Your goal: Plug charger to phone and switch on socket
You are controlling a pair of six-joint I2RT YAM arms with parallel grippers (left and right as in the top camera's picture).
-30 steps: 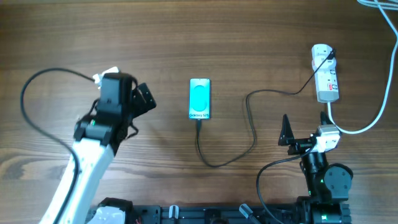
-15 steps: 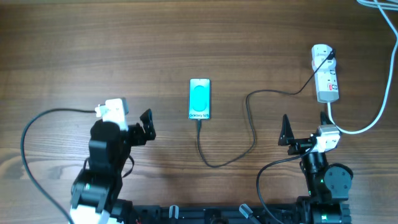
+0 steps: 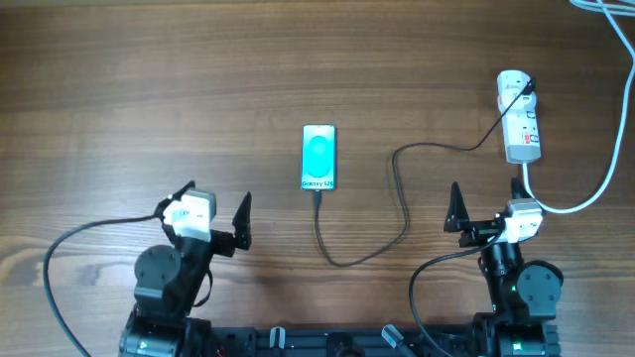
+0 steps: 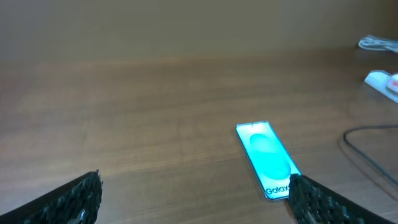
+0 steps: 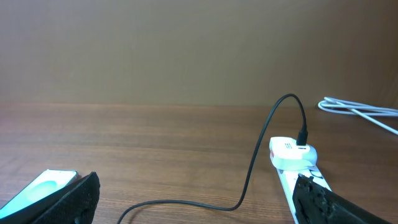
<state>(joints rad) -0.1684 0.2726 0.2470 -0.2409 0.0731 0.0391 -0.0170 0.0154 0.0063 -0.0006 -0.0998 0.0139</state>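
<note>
The phone (image 3: 318, 156) lies flat at mid-table with its turquoise screen lit. It also shows in the left wrist view (image 4: 267, 158) and the right wrist view (image 5: 37, 186). The charger cable (image 3: 402, 213) runs from the phone's near end, loops, and reaches an adapter on the socket (image 3: 520, 119). The cable (image 5: 255, 168) and socket (image 5: 292, 154) show in the right wrist view. My left gripper (image 3: 216, 196) is open and empty, left of and nearer than the phone; its jaws (image 4: 193, 205) are wide apart. My right gripper (image 3: 486, 198) is open and empty, just nearer than the socket; its jaws (image 5: 199, 199) are also wide apart.
The thick white cord (image 3: 595, 193) curves from the socket's near end off the right side and to the far right corner (image 5: 360, 109). Both arm bases stand at the near table edge. My left arm's own black lead (image 3: 60, 258) loops at the near left.
My left arm has pulled back from the left of the table toward its base, and its open gripper now points forward beside the phone. The right arm, phone and cable have not moved.
</note>
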